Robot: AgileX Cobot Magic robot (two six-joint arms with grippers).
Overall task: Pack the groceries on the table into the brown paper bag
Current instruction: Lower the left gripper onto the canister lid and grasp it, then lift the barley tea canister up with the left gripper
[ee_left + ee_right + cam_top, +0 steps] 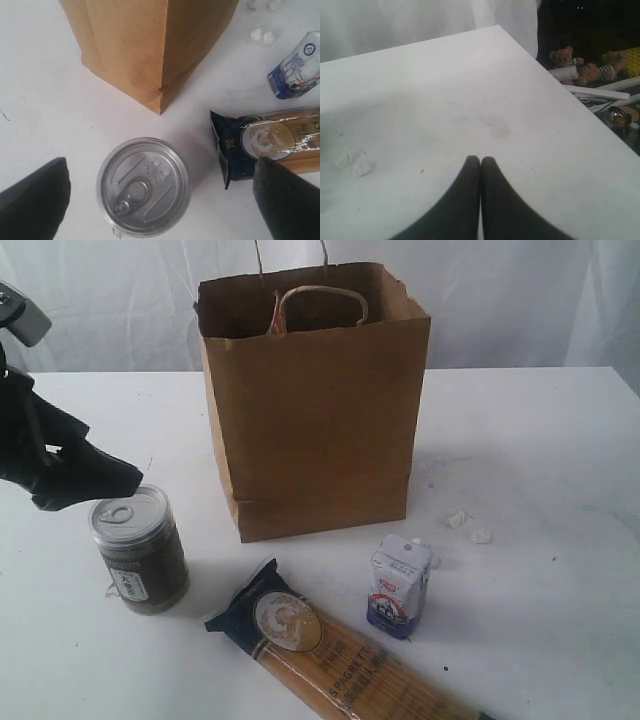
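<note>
Exterior cam: raised, off the near edge of the table (pixel 540 440), pitched down toward the far edge, brown paper bag (pixel 320 430) mid-frame. Left wrist cam: close, near straight down on the silver-topped can (pixel 144 186). Right wrist cam: low, angled at a table corner. Exterior and left wrist share can, bag, long spaghetti packet (pixel 330 650), small white-blue carton (pixel 402 585), white scraps (pixel 468 527).

kraft-brown bag (pixel 320 420), silver-topped dk-brown can (pixel 140 550), white-blue carton (pixel 400 585), navy & gold spaghetti pkt (pixel 330 650), white speckled table (pixel 540 460)
</note>
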